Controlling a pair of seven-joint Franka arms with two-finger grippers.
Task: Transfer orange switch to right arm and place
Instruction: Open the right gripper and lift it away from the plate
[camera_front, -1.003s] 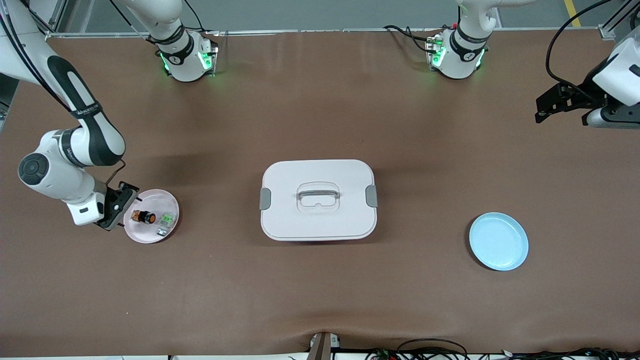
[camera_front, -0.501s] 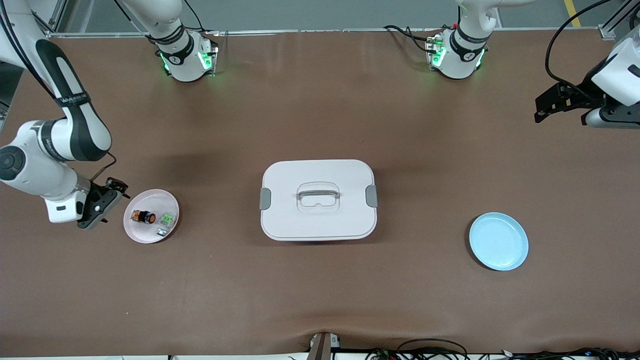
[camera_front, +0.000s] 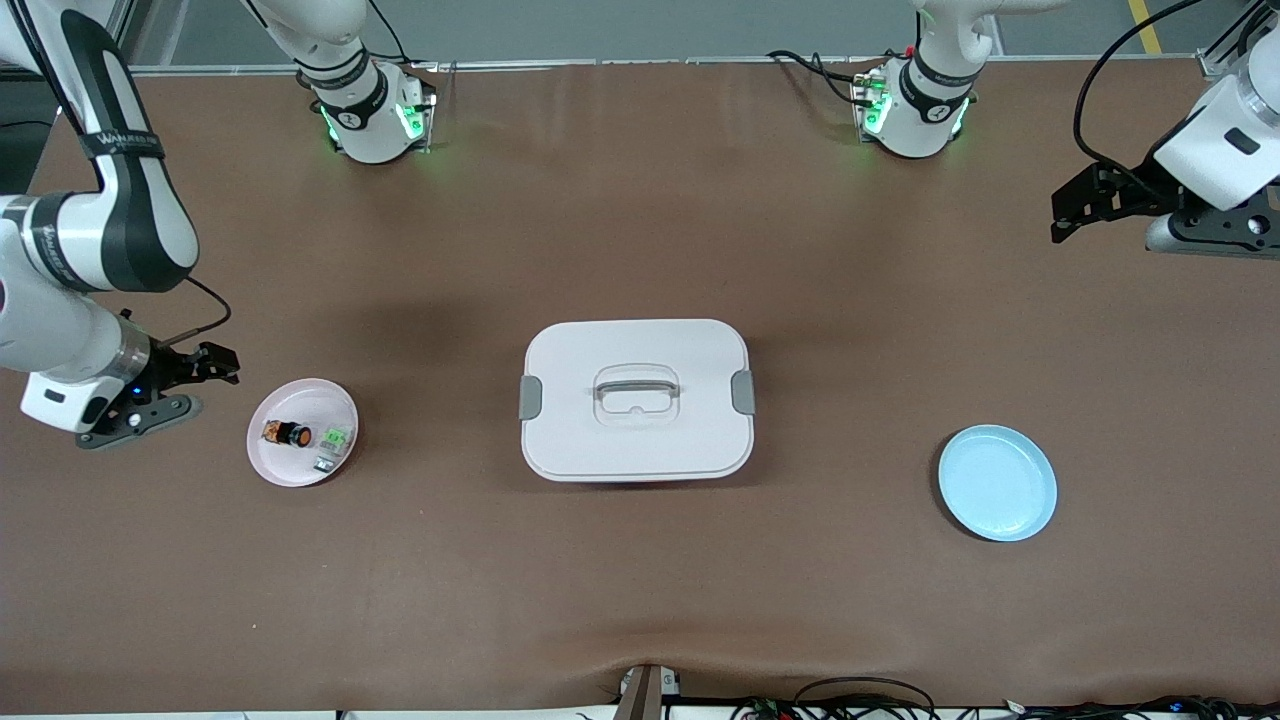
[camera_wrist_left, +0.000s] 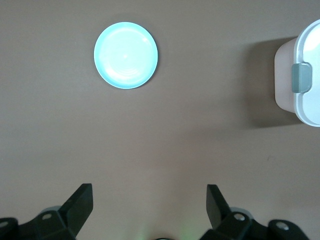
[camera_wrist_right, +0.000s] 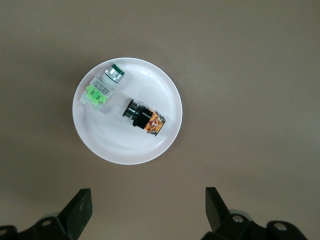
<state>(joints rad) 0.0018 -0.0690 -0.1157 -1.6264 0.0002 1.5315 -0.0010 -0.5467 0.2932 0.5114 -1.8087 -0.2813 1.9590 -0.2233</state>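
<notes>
Item: orange switch (camera_wrist_right: 145, 117), lying in pink plate (camera_front: 270, 465) beside green-and-white part (camera_wrist_right: 101, 88), unheld. My right gripper (camera_front: 185, 388): over bare table beside plate, fingers wide, empty. My left gripper (camera_front: 1085, 205): waiting, wide. Step: withdrawing right arm. Next: continue back, clear of plate.

pink plate (camera_front: 268, 465): round, shallow, on the brown table (camera_front: 640, 600), toward the right arm's end. green-and-white part (camera_front: 333, 438): lying in the pink plate. white lidded box (camera_front: 637, 400): mid-table, grey latches at both ends, handle recessed in lid. light blue plate (camera_front: 997, 483): toward the left arm's end, well apart from the box.
</notes>
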